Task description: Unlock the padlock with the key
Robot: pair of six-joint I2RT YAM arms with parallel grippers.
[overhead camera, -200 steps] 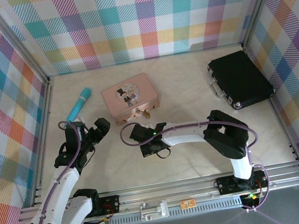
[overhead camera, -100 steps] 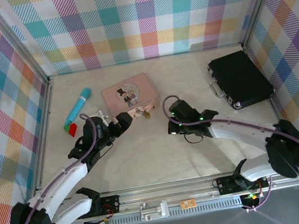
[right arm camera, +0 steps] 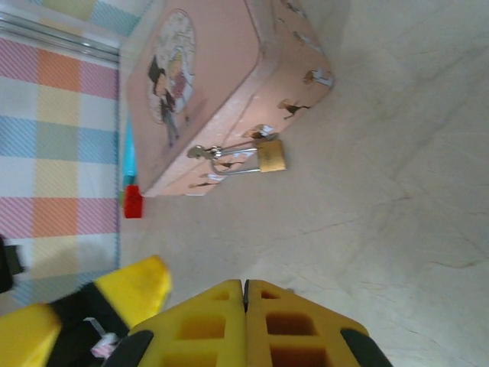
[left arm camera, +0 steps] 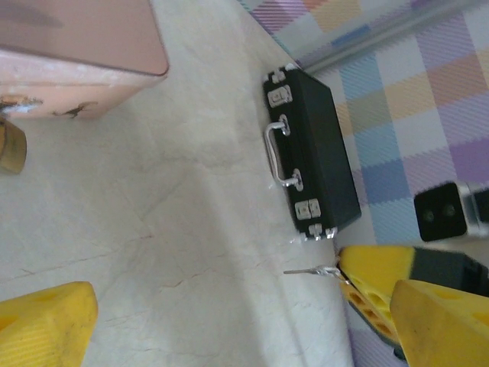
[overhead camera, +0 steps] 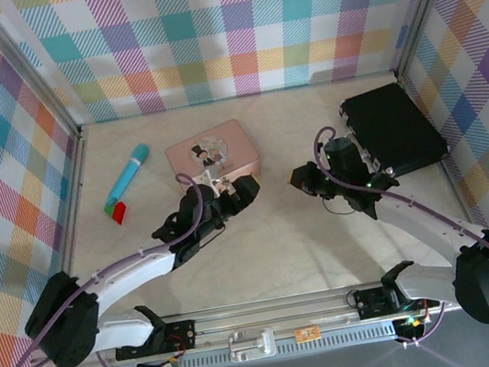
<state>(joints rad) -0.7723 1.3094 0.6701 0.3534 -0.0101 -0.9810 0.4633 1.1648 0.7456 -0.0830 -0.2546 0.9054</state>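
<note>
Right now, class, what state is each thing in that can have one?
pink tin: lid closed
padlock: shut, shackle through the pink tin's clasp
black case: closed
right tool: shut on the key
key: held by the right tool
left tool: open

Left fingers now by the pink tin; right fingers farther right, near the black case.

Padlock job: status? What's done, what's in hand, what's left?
Done: the key is off the table, pinched in the shut right pincer. In hand: the left pincer is open near the padlock, not gripping it. Left: the padlock hangs closed through the clasp of the pink tin; the key is not yet inserted or turned.
</note>
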